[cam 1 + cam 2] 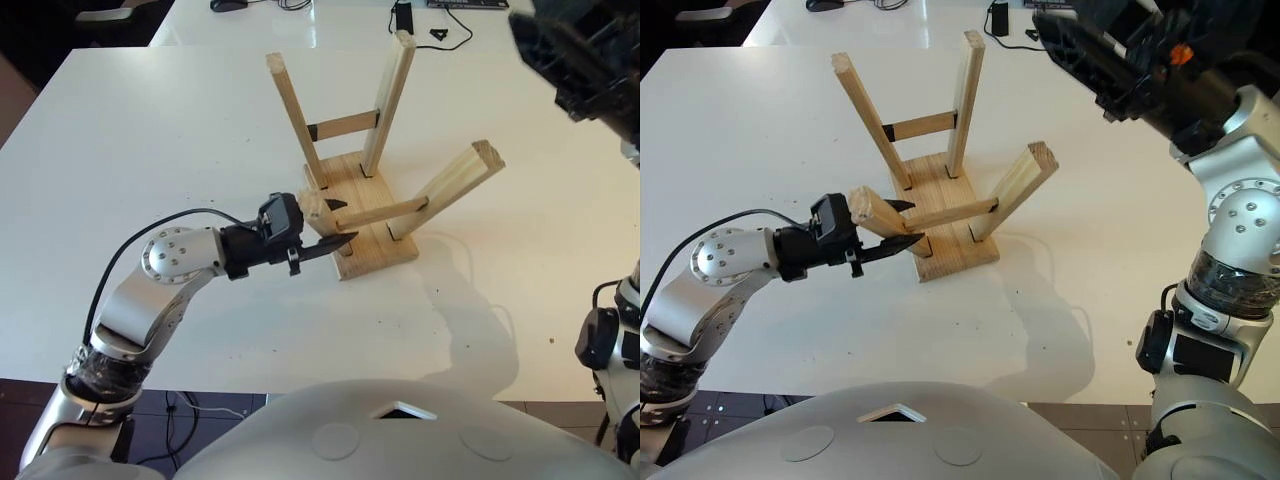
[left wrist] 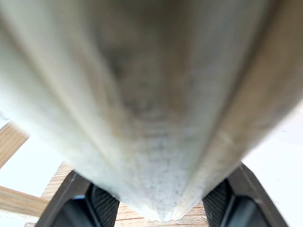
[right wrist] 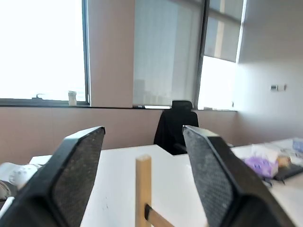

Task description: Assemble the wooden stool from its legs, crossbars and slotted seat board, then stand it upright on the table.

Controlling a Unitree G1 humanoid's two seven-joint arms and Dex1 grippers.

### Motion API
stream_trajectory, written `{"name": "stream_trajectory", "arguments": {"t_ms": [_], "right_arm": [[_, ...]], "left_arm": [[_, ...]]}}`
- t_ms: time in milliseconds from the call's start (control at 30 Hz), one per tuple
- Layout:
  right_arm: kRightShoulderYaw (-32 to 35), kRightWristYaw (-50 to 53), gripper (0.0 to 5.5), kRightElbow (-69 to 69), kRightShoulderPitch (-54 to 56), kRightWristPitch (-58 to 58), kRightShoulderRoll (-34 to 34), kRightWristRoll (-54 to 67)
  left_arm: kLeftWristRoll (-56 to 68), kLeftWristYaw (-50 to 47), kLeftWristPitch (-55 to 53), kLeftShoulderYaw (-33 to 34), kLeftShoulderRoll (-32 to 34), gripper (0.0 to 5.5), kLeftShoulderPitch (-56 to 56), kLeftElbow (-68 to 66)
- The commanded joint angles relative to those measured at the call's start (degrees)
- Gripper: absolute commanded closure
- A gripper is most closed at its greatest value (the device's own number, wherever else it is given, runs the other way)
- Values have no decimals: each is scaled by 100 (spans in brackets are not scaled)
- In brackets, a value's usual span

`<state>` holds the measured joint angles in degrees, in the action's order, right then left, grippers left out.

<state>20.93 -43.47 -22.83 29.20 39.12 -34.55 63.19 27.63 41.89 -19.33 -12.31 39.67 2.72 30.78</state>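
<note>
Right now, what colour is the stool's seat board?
Pale, light-brown wood. The seat board shows best in the left eye view.

White counter [image 1: 130,150] catching bright daylight, tall windows [image 3: 42,47] glowing along a beige wall [image 3: 111,52], black office chair [image 3: 174,124] standing beyond, what may be tissues [image 3: 264,152] lying on a far desk [image 3: 284,143].

I see a white table [image 1: 150,140] filling most of the frame. The seat board [image 1: 378,250] lies flat on it just right of centre, legs [image 1: 388,100] pointing up. Along the top edge, a second table [image 1: 340,28] carries a mouse [image 1: 228,5] and a cable [image 1: 458,32].
</note>
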Motion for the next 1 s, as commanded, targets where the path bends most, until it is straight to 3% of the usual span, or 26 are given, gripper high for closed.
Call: {"name": "stream_trajectory", "arguments": {"t_ms": [33, 233, 433, 700, 800, 867, 933, 1000], "right_arm": [[-411, 742, 247, -847, -145, 191, 221, 256], [-1886, 2039, 247, -779, -859, -20, 1089, -1160], [-3979, 2026, 247, 310, -1738, -298, 695, -3592], [-4893, 1998, 247, 955, -1913, -1150, 559, -5253], [-5025, 1920, 247, 1045, -1946, -1447, 536, -5643], [-4754, 1816, 247, 862, -1997, -1520, 653, -5409], [-4173, 1655, 247, 411, -1908, -1555, 902, -4636], [-3061, 1679, 247, -153, -1404, -1294, 1314, -3015]], "left_arm": [[-605, -321, -811, -384, 72, 346, -91, -550], [-658, -539, -1071, -593, -11, 346, 110, -791], [-644, -545, -1188, -703, 29, 346, 307, -929], [-587, -500, -1393, -690, 77, 346, 472, -1006], [-569, -529, -1465, -704, 38, 346, 518, -1002], [-579, -538, -1500, -729, 28, 346, 528, -998], [-610, -532, -1512, -759, 45, 346, 521, -1029], [-674, -518, -1496, -808, 73, 346, 518, -1144]]}}
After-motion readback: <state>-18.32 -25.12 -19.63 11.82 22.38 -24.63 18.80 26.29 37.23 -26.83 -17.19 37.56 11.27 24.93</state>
